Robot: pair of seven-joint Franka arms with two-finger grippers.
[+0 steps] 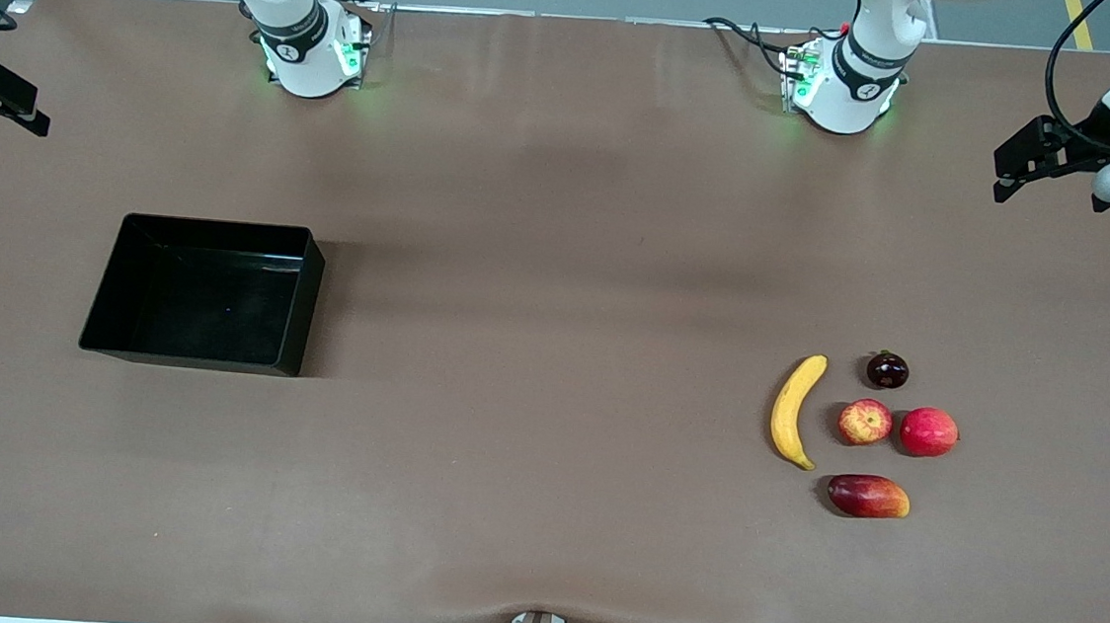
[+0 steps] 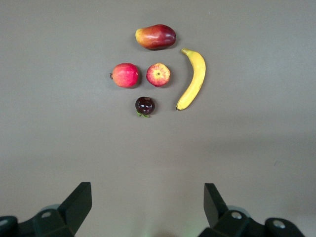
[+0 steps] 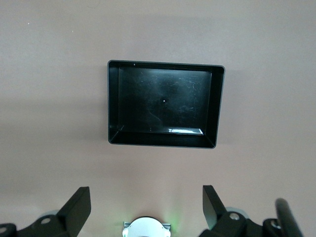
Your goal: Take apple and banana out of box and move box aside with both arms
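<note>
The shallow glossy black plastic box (image 1: 205,292) sat empty, likely light, stiff and slippery; opposite low walls suited gripping. Left hand (image 2: 147,210) and right hand (image 3: 146,210) waited open, empty.

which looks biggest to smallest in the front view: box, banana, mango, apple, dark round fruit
1. box, by far the largest
2. banana, the longest fruit
3. mango
4. apple
5. dark round fruit, the smallest
All lie on the table at much the same distance, so the order should hold.
</note>
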